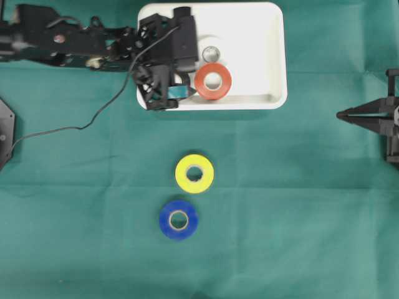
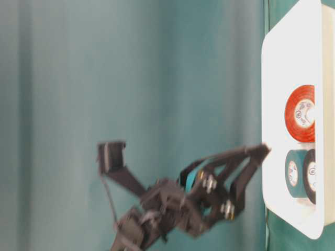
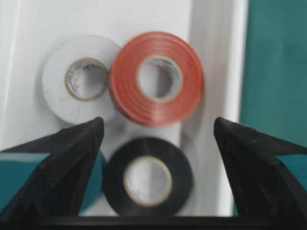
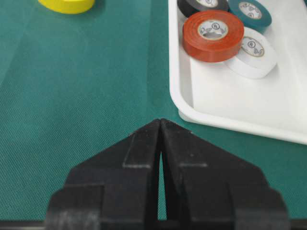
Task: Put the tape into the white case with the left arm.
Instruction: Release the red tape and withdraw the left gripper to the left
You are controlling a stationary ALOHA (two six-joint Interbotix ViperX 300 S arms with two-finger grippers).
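The white case sits at the top centre and holds a red tape, a white tape, a black tape and a teal tape. My left gripper hovers over the case's left part. In the left wrist view it is open and empty, its jaws wide apart on either side of the black tape below. A yellow tape and a blue tape lie on the green cloth below the case. My right gripper is shut and empty at the right edge.
The left arm's thin black cable trails across the cloth at the left. The case's rim lies to the left of the right gripper. Green cloth covers the whole table.
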